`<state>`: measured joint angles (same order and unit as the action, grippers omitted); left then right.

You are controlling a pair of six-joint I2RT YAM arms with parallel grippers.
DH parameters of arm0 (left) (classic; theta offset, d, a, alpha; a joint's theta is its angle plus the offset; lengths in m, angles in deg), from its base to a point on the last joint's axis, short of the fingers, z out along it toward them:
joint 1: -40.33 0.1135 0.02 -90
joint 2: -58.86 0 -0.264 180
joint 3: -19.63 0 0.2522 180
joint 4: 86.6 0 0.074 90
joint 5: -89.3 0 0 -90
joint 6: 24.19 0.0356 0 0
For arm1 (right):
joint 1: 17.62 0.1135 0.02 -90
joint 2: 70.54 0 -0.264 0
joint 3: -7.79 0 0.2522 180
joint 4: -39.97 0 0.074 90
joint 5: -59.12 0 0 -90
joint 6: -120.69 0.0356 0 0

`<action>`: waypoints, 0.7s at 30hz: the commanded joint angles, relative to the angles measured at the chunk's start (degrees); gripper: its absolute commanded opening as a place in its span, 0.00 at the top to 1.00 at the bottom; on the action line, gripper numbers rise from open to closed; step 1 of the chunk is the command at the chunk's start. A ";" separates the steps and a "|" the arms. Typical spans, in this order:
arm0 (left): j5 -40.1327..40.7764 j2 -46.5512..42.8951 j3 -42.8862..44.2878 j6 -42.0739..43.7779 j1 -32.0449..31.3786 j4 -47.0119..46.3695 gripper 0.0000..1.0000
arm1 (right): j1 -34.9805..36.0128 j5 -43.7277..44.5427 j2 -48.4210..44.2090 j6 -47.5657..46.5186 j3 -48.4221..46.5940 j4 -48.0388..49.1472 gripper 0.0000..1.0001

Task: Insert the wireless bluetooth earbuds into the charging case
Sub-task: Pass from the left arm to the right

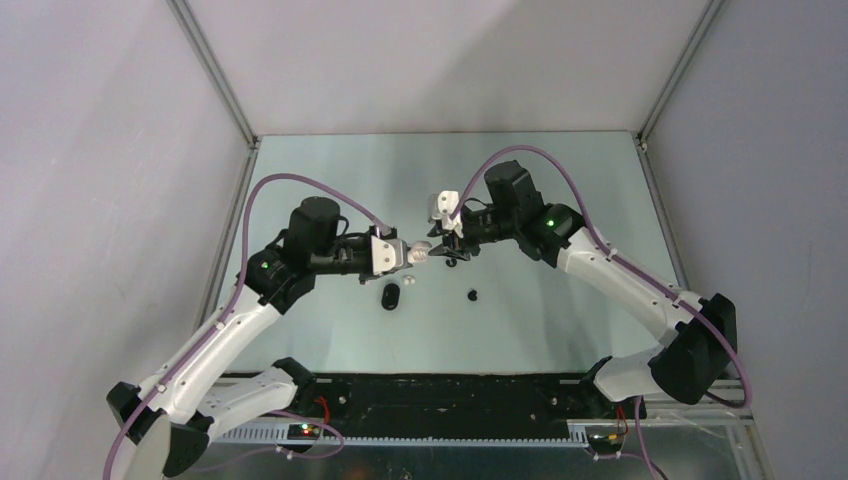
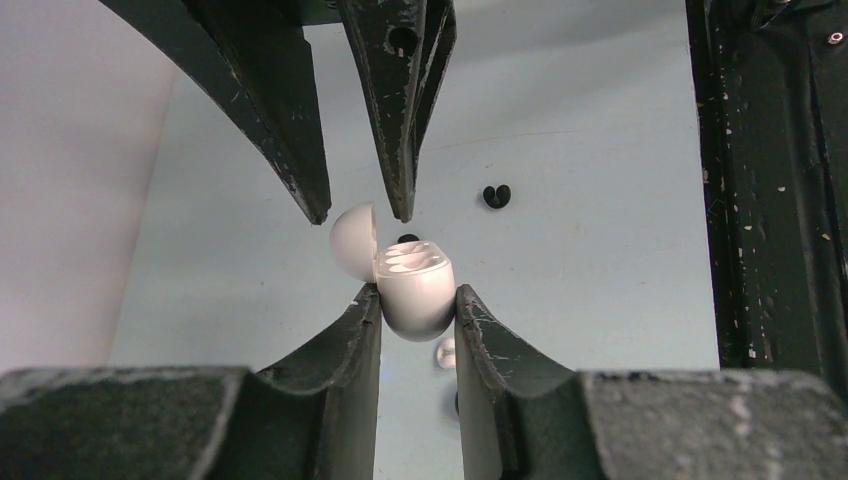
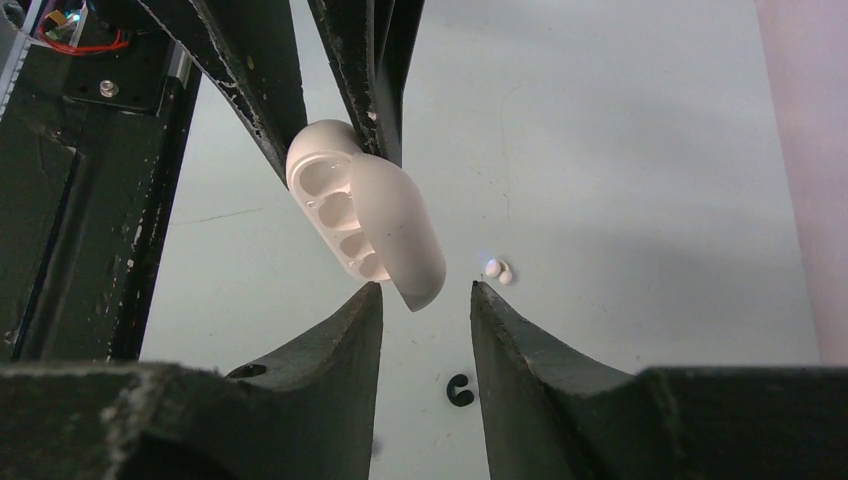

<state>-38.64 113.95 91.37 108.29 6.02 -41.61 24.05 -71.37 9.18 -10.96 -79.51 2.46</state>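
My left gripper (image 1: 413,257) (image 2: 417,300) is shut on the base of a white oval case (image 2: 418,292) and holds it above the table with its lid open and its sockets empty. My right gripper (image 1: 447,250) (image 3: 427,288) is open, with the tip of the white case's lid (image 3: 400,240) between its fingertips. The black charging case (image 1: 390,297) lies shut on the table below the left gripper. Two white earbuds (image 3: 497,270) lie together on the table, seen in the top view (image 1: 408,278) too. Two black earbuds (image 1: 472,295) (image 3: 459,390) (image 2: 496,195) lie apart to the right.
Grey walls with metal corner posts (image 1: 215,75) enclose the table on three sides. The arm bases and a black mounting rail (image 1: 430,405) sit at the near edge. Purple cables (image 1: 300,180) loop over both arms.
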 commanded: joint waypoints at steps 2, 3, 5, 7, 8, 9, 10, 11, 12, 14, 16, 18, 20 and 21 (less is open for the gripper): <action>-1.81 -0.40 2.03 0.68 0.33 -1.28 1.00 | 0.16 -0.46 0.39 0.00 -2.15 1.11 0.61; -1.85 -0.37 2.04 0.76 0.30 -1.28 1.00 | 0.25 -0.51 0.47 0.12 -2.14 1.14 0.62; -1.87 -0.36 2.05 0.96 0.30 -1.33 1.00 | 0.35 -0.66 0.58 0.27 -2.14 1.20 0.64; -1.96 -0.41 2.00 1.12 0.30 -1.40 1.00 | 0.43 -0.79 0.73 0.52 -2.18 1.57 0.66; -1.99 -0.42 1.93 1.14 0.32 -1.46 1.00 | 0.52 -0.81 0.88 0.60 -2.15 1.79 0.67; -2.02 -0.47 1.85 1.13 0.35 -1.48 1.00 | 0.52 -0.81 0.92 0.78 -2.14 1.96 0.67; -1.94 -0.50 1.82 1.10 0.30 -1.50 1.00 | 0.63 -0.88 1.08 0.91 -2.14 2.17 0.68; -1.87 -0.53 1.69 1.02 0.30 -1.62 1.00 | 0.75 -0.90 1.11 0.98 -2.18 2.33 0.68; -1.75 -0.56 1.61 0.87 0.36 -1.66 1.00 | 0.86 -0.90 1.13 1.09 -2.17 2.37 0.69; -1.41 -0.59 1.47 0.45 0.38 -1.95 1.00 | 1.07 -1.05 1.16 1.15 -2.14 2.49 0.75; -0.79 -0.66 1.18 -0.16 0.41 -2.51 1.00 | 1.15 -1.14 1.04 1.02 -2.14 2.20 0.87; 0.30 -0.58 0.91 -1.37 0.38 -3.17 1.00 | 1.19 -0.98 0.65 0.70 -2.15 1.69 1.00; 1.76 -0.52 0.34 -3.15 0.42 -4.05 1.00 | 1.22 -0.36 0.15 -0.10 -2.18 0.72 1.00; 2.90 -0.56 -0.07 -4.81 0.40 -4.50 0.94 | 1.15 0.37 -0.06 -0.49 -2.17 0.28 1.00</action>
<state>-38.73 113.95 91.37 106.61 6.02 -41.61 24.59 -70.37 9.94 -11.13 -79.55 3.56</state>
